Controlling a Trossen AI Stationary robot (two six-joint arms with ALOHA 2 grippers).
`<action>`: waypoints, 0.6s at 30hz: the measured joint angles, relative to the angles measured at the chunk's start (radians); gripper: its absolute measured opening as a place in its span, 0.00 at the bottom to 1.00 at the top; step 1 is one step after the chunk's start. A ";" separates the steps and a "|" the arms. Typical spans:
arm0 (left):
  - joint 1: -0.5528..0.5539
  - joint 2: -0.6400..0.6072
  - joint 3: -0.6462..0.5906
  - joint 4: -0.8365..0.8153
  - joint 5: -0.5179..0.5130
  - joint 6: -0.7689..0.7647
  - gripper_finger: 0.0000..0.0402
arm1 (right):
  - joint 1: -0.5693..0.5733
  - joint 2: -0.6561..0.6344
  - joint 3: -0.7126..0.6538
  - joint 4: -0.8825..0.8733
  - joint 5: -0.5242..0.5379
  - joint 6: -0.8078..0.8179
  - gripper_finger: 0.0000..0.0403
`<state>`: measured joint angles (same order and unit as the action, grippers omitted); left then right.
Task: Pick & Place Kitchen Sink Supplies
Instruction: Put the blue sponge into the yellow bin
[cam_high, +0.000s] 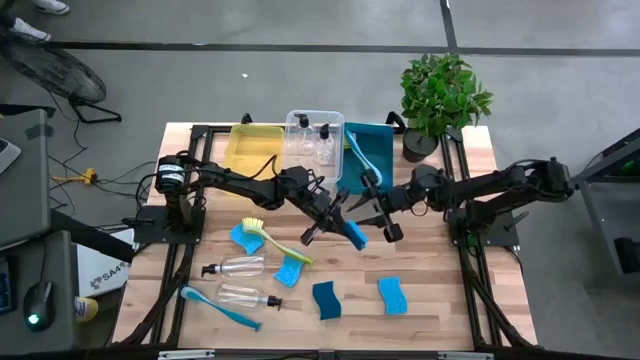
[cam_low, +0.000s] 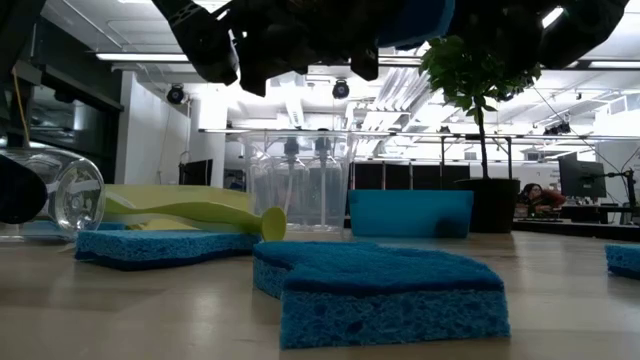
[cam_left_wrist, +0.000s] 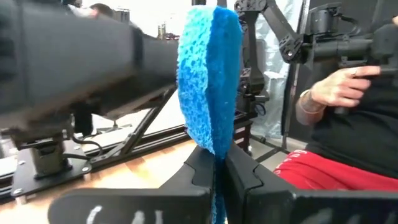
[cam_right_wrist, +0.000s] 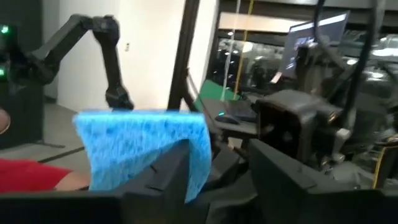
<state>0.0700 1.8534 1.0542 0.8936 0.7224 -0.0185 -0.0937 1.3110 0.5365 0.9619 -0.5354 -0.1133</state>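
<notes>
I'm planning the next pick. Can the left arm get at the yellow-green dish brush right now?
Probably not yet: the left tool is shut on a blue sponge held in mid-air. The yellow-green dish brush lies uncovered just below it, so otherwise the way looks free.

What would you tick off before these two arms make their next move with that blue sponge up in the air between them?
1. Left end effector gripping the blue rectangular sponge: ok, shut on one edge.
2. Right end effector open: ok, its fingers stand apart, with the sponge close beside one.
3. Sponge raised off the wooden table: ok.
4. Room in the yellow plastic bin: ok, it looks bare inside.
5. Which bin the sponge belongs in: cannot tell.
6. Person's hand well away from the arms: ok.
</notes>
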 joint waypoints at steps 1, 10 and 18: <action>0.000 0.000 0.000 0.000 -0.005 0.000 0.01 | 0.000 -0.011 0.000 -0.002 0.012 0.005 0.42; 0.001 -0.006 -0.001 -0.059 -0.076 0.000 0.00 | 0.000 -0.150 0.000 -0.108 0.224 -0.068 0.57; 0.002 -0.097 -0.001 -0.281 -0.267 0.077 0.00 | 0.012 -0.267 0.000 -0.304 0.348 -0.097 0.57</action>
<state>0.0715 1.7567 1.0531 0.6129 0.4557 0.0581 -0.0812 1.0435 0.5365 0.6575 -0.1876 -0.2100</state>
